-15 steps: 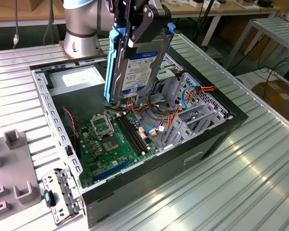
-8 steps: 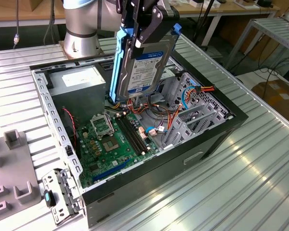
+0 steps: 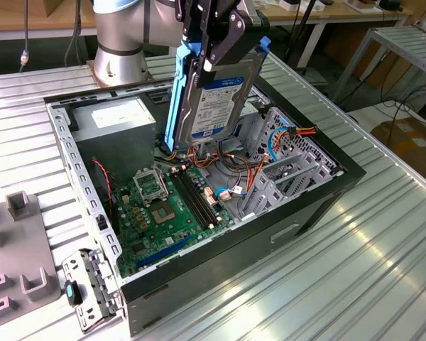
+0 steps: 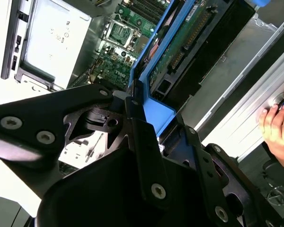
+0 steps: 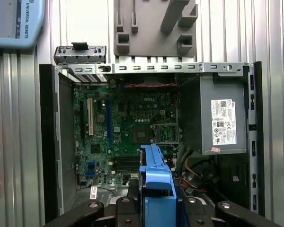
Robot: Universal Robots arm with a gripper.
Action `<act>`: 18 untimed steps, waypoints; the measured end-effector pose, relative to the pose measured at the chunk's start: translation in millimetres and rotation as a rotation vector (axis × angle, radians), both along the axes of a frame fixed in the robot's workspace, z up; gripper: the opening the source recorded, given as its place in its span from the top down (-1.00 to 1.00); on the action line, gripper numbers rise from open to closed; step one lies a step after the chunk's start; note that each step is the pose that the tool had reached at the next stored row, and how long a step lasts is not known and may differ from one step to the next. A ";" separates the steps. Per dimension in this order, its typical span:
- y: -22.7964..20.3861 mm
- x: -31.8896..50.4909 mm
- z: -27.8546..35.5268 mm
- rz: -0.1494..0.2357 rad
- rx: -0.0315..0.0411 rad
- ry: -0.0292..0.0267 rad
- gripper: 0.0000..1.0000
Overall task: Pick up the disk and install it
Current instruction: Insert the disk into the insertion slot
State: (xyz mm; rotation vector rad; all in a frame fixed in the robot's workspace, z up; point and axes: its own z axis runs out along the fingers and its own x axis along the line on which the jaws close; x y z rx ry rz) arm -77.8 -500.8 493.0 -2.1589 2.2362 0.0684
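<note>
The disk [image 3: 224, 99], silver with a white-and-blue label and a blue carrier frame, hangs on edge above the open computer case [image 3: 71, 160]. My gripper [image 3: 214, 55] is shut on its upper end, black fingers on both faces. It hovers over the back part of the case, between the power supply [image 3: 117, 121] and the drive bay [image 3: 284, 167]. In the second wrist view the disk's blue frame [image 4: 149, 71] and green circuit side run away from the gripper [image 4: 142, 120]. In the first wrist view the blue frame [image 5: 156, 182] sits between the fingers above the motherboard [image 5: 128, 127].
A grey cage with a blue latch [image 3: 92, 284] lies on the table beside the case's front corner. A grey fixture block [image 3: 21, 263] stands at the exterior view's left. A person's hand [image 4: 278, 126] rests on the table next to the case. Cables [image 3: 234, 177] lie inside the case.
</note>
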 end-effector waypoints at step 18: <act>-24.8 0.1 -0.7 0.000 0.0000 -0.0001 0.26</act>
